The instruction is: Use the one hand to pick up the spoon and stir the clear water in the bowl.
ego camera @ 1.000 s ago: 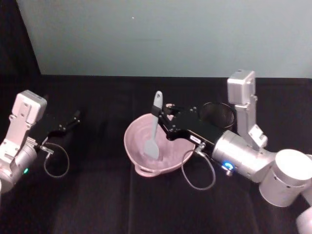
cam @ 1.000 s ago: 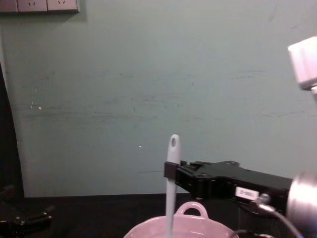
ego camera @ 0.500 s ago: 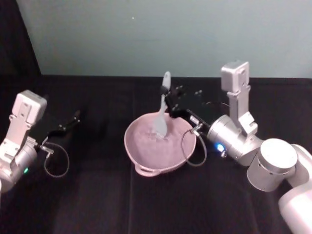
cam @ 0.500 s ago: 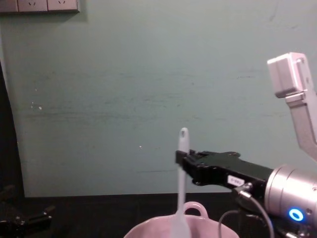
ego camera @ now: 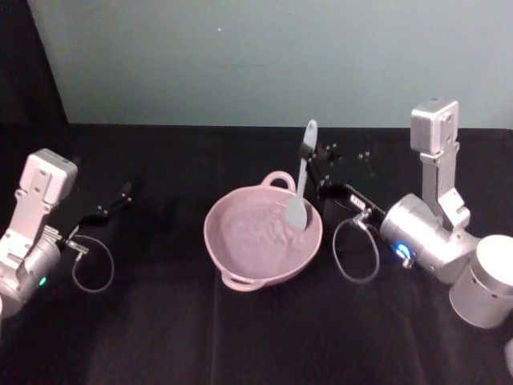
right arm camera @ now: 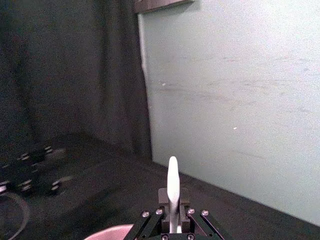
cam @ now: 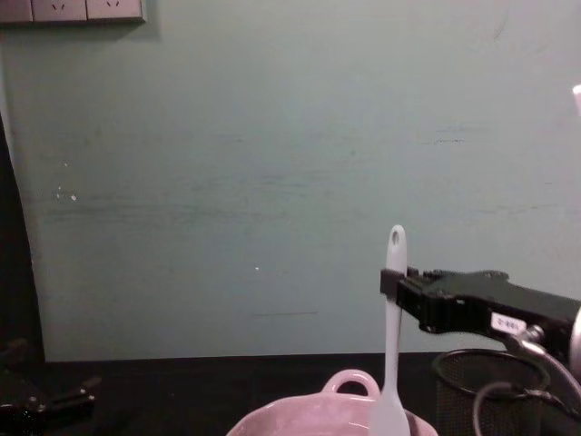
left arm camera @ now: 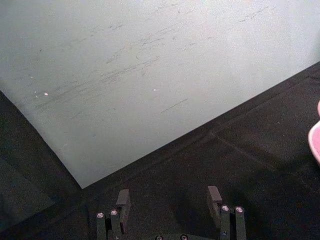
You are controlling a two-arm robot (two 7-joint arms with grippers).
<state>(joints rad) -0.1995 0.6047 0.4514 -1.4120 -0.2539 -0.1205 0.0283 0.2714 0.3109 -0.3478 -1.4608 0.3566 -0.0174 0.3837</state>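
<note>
The pale pink bowl (ego camera: pixel 240 257) sits mid-table with rippled clear water inside, its loop handle at the far rim. My right gripper (ego camera: pixel 308 155) is shut on the white spoon (ego camera: pixel 301 178), gripping the upper handle just below the holed tip. The spoon stands nearly upright, its flat blade dipping into the right side of the bowl. From the chest, the spoon (cam: pixel 392 345) drops from the right gripper (cam: pixel 392 282) to the bowl (cam: pixel 309 416). The right wrist view looks along the spoon handle (right arm camera: pixel 173 187). My left gripper (ego camera: pixel 119 198) is parked at the left, open (left arm camera: pixel 169 200).
A black wire-mesh cup (cam: pixel 467 381) stands just right of the bowl, under my right arm. The black table runs back to a pale green wall. A cable loop (ego camera: pixel 355 250) hangs from the right wrist close to the bowl's right rim.
The right gripper swept the spoon from the bowl's left side across the far side to its right side. The blade stayed in the bowl. The left arm has not moved.
</note>
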